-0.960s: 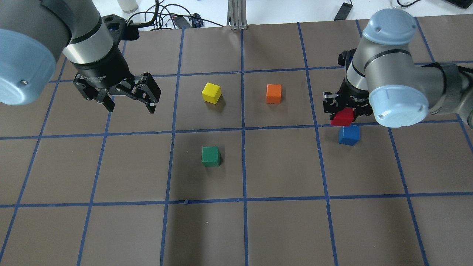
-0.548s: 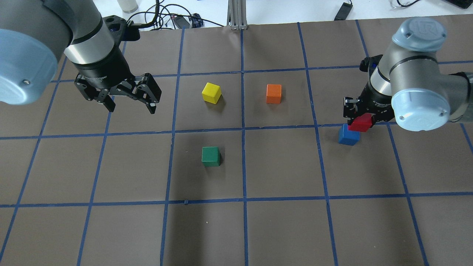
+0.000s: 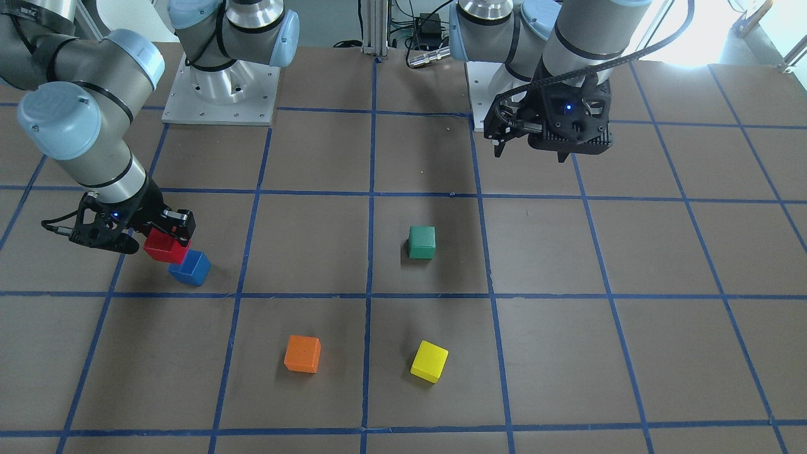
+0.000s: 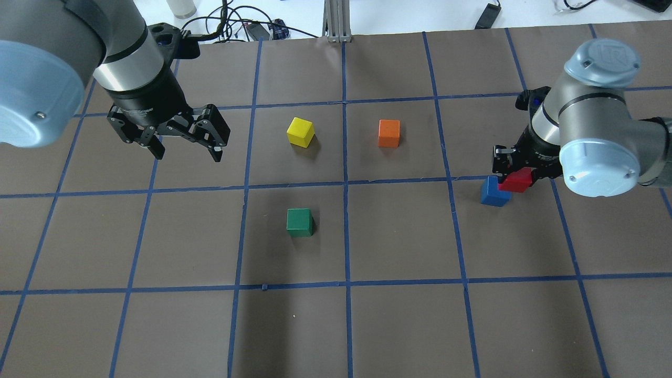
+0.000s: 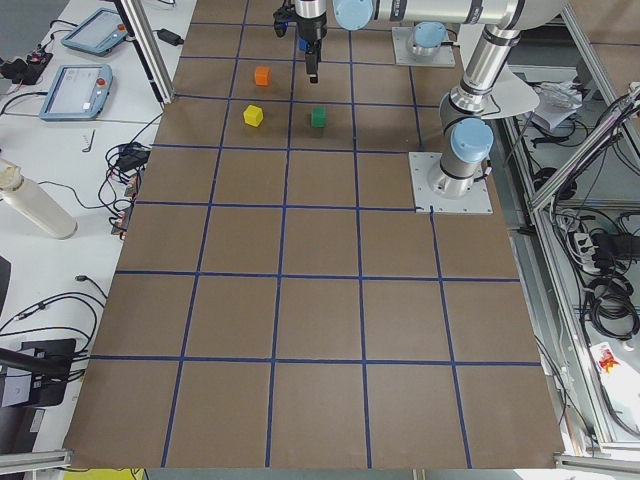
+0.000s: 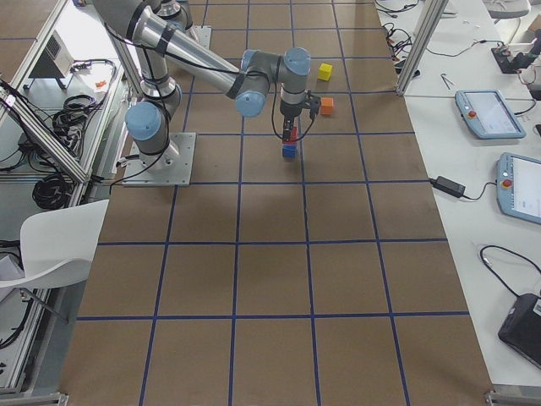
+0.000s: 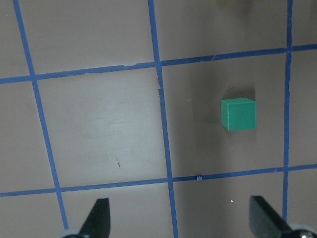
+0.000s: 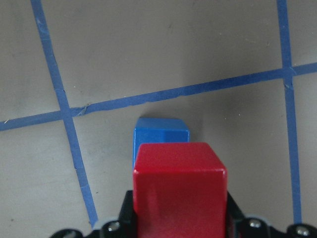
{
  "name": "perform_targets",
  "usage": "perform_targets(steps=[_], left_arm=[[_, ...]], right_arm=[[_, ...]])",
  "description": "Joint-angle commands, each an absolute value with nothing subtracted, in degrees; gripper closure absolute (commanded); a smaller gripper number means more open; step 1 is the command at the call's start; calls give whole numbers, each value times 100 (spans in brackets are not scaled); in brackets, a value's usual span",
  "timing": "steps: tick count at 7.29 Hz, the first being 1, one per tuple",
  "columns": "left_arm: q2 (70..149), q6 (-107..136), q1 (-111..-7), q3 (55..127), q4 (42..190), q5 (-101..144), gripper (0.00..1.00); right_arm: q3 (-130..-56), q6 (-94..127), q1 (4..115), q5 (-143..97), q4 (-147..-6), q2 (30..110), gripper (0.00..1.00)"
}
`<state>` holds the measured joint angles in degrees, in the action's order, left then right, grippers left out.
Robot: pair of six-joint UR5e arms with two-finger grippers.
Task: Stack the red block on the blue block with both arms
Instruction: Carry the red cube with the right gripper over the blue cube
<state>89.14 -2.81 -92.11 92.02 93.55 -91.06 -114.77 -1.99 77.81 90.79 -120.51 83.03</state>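
Note:
My right gripper (image 4: 517, 170) is shut on the red block (image 4: 516, 180). It holds the block just above the blue block (image 4: 492, 193), overlapping that block's right side. In the front-facing view the red block (image 3: 165, 246) covers the upper left of the blue block (image 3: 190, 268). In the right wrist view the red block (image 8: 178, 188) fills the jaws and the blue block (image 8: 161, 131) pokes out beyond it. I cannot tell whether the two blocks touch. My left gripper (image 4: 186, 153) is open and empty, hovering at the far left above the table.
A green block (image 4: 299, 221) lies mid-table and shows in the left wrist view (image 7: 238, 113). A yellow block (image 4: 300, 131) and an orange block (image 4: 388, 133) lie further back. The brown table surface (image 4: 399, 325) carries a blue tape grid.
My right gripper has carried the red block to the right and lower, from behind the blue block to over its right side. The left arm has barely moved.

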Motion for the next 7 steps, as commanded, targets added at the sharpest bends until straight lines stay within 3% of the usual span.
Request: perform_targets(steps=[1,7], left_arm=[[8912,-281,-9211,9202,9352,-9114,0],[8912,-281,-9211,9193,9343,-9114,0]], right_arm=[[-11513,-167,7778,9026,-12129,8244,85],[-11496,-123,7778,8912,-12208,8042,84]])
